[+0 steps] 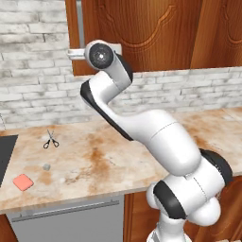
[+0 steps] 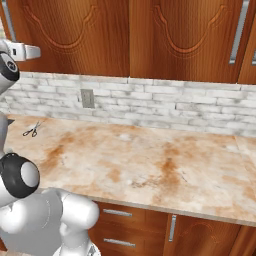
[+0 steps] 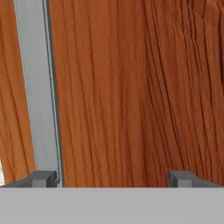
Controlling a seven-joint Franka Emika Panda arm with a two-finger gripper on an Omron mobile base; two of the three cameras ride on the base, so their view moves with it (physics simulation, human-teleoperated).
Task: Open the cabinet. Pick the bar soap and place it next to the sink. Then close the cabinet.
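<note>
A whitewashed brick wall (image 2: 165,107) is running behind a mottled tan stone counter (image 2: 150,165), carrying a grey outlet plate (image 2: 88,98). Wooden base drawers (image 2: 120,225) are sitting beneath the counter, beside a grey metal panel (image 1: 66,222) under its left stretch.

one bar soap (image 1: 22,182), one pair of scissors (image 1: 50,140), one small grey lump (image 1: 46,166) and one sink (image 1: 5,156) on one counter (image 1: 108,160); one wall outlet (image 2: 87,98); three wall cabinet doors (image 2: 182,35) in the right base view.
</note>
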